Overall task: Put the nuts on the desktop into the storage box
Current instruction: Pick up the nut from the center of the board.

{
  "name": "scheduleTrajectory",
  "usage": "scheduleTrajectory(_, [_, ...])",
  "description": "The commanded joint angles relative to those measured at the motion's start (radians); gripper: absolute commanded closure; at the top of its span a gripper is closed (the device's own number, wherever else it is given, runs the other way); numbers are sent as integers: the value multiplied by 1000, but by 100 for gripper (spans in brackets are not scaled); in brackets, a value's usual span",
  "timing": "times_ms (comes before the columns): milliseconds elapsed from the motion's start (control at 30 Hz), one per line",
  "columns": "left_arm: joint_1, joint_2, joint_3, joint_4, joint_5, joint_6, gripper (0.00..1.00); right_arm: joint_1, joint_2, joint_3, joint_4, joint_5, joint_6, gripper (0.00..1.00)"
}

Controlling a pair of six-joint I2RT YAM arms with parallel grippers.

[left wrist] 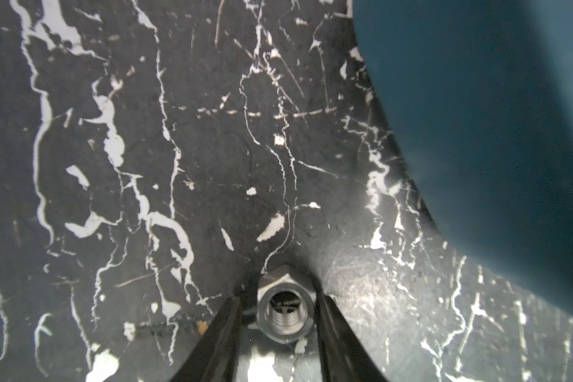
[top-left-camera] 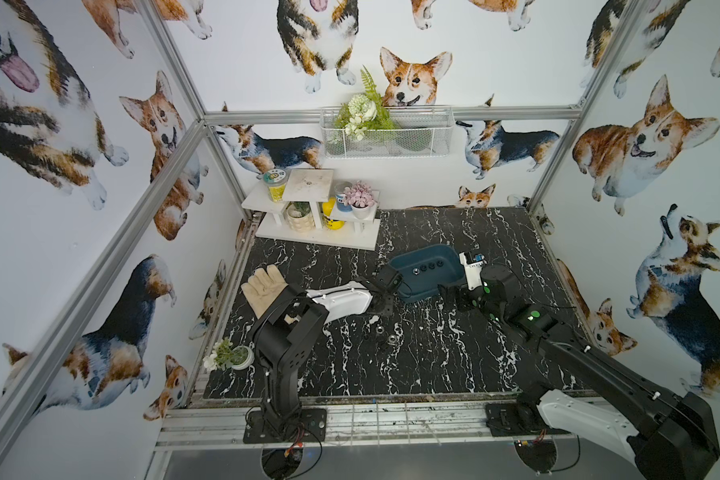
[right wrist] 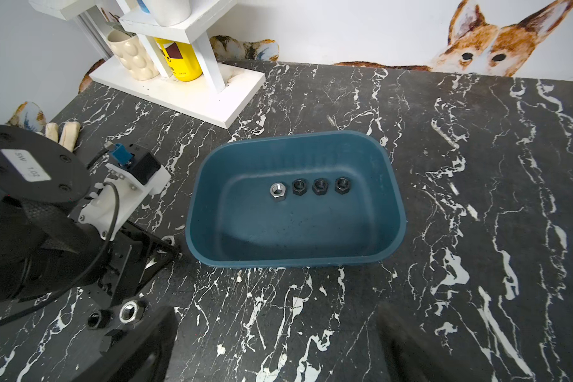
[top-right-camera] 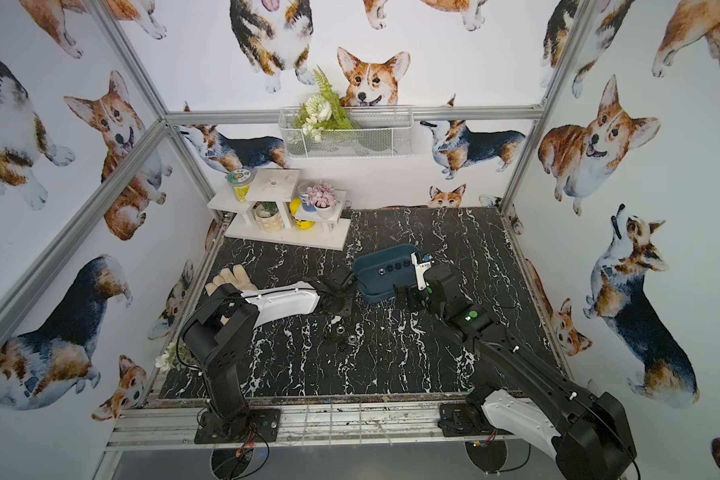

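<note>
Black white-veined counter [top-left-camera: 433,365] carries: white stepped shelf [top-left-camera: 321,239] in the back-left corner, tan glove [top-left-camera: 262,286] at the left edge, small potted plant [top-left-camera: 233,357] front-left, teal storage box [top-left-camera: 416,296] around the middle. A few loose nuts [top-left-camera: 378,330], silver and dark, lie nearer the front than the box. One more silver nut [left wrist: 284,312] is near the box's outer corner and looks to be resting on the counter.

My two arms, black with white shells [top-left-camera: 341,300].
On my left arm [top-left-camera: 285,349] a white label [right wrist: 25,164] reads SW 102 and a black cable [right wrist: 115,211] loops; green lights [top-left-camera: 533,318] dot my right arm [top-left-camera: 599,374].
</note>
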Motion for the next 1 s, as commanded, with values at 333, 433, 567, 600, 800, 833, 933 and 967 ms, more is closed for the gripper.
scheduleTrajectory(333, [8, 43, -13, 46, 41, -3, 69, 2, -23, 4, 18, -31, 35, 0])
scheduleTrajectory(433, [8, 40, -19, 57, 55, 2, 71, 2, -21, 4, 20, -42, 35, 0])
scheduleTrajectory(567, [8, 34, -23, 66, 72, 13, 75, 2, -21, -11, 43, -67, 31, 0])
scheduleTrajectory(600, [8, 26, -24, 68, 78, 20, 75, 3, -19, -15, 51, -86, 27, 0])
scheduleTrajectory(800, [11, -63, -41, 76, 190, 37, 75, 3, -48, -84, 150, -310, -141, 0])
scheduleTrajectory(833, [13, -92, -49, 81, 219, 36, 75, 4, -60, -102, 173, -353, -179, 0])
scheduleTrajectory(933, [24, -176, -79, 97, 315, 33, 76, 4, -100, -164, 256, -458, -268, 3])
scheduleTrajectory(967, [32, -206, -91, 104, 356, 32, 76, 7, -115, -187, 293, -492, -294, 4])
